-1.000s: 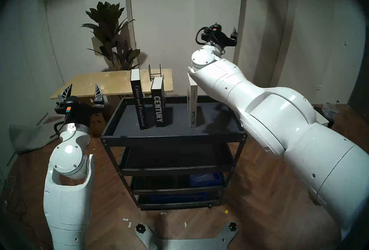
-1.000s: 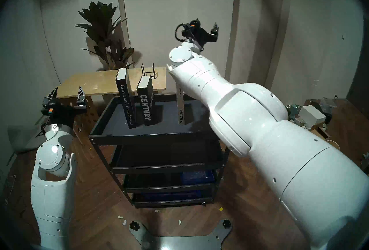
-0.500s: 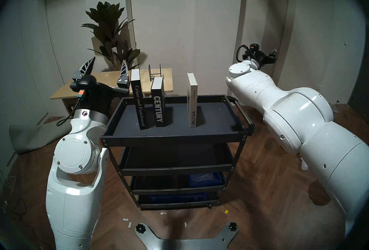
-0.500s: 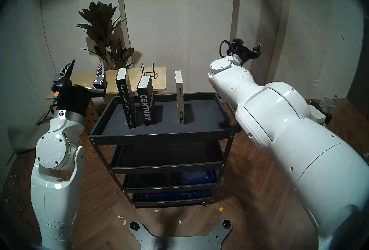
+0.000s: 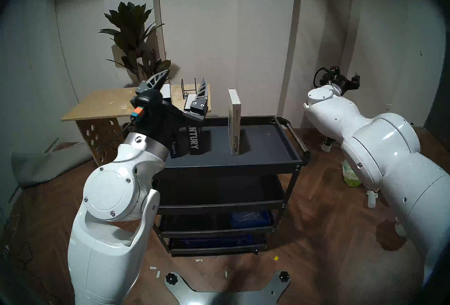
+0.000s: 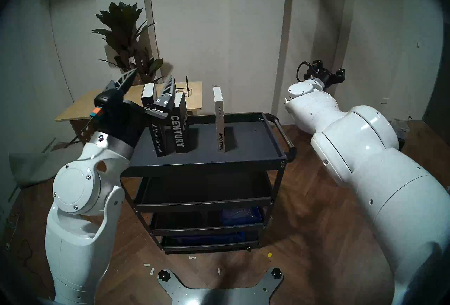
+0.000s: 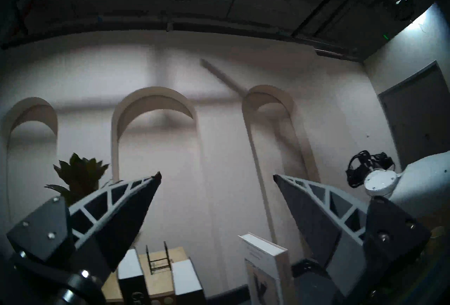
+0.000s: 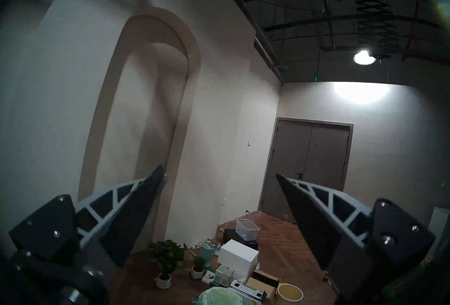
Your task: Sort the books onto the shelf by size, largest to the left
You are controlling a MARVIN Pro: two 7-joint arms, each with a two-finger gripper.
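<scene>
Head view, three upright books (image 5: 235, 124), cart shelf (image 5: 267, 151)

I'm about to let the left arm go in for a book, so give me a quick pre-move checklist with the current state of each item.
1. left gripper open and empty: ok.
2. right gripper open, empty, off to the cart's right side: ok.
3. All three books upright on the top tray: ok.
4. Order, largest leftmost: ok. The shorter CENTURY book stands between Crime and Punishment and the taller WELCOME book.
5. Free gap around WELCOME for fingers: ok.
6. Left fingers lined up on one book: cannot tell; they sit high, near the two black books' tops.
</scene>
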